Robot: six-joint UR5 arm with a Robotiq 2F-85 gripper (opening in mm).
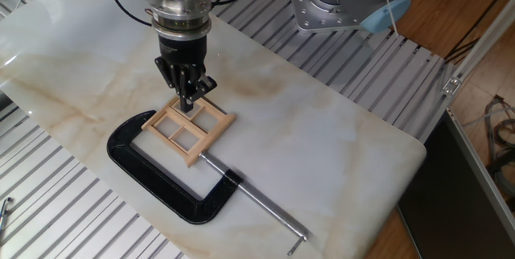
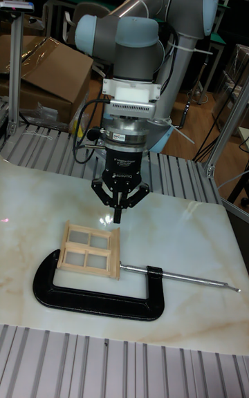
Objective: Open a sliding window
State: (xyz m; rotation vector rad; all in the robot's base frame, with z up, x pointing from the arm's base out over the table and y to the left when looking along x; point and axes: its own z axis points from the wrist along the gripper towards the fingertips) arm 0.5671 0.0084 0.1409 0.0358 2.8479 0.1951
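The sliding window (image 1: 187, 129) is a small light wooden frame with four panes. It lies flat on the marble top, held in the jaws of a black C-clamp (image 1: 161, 180). My gripper (image 1: 190, 103) points straight down at the window's far edge, its black fingers drawn together with nothing between them. In the tall fixed view the gripper (image 2: 117, 218) ends just above the far right corner of the window (image 2: 90, 246). The tip does not touch the wood.
The C-clamp (image 2: 97, 300) has its screw rod (image 1: 265, 209) running toward the table's front right. Ribbed metal surfaces (image 1: 346, 58) border the marble slab. A cardboard box (image 2: 41, 73) stands behind the table on the left.
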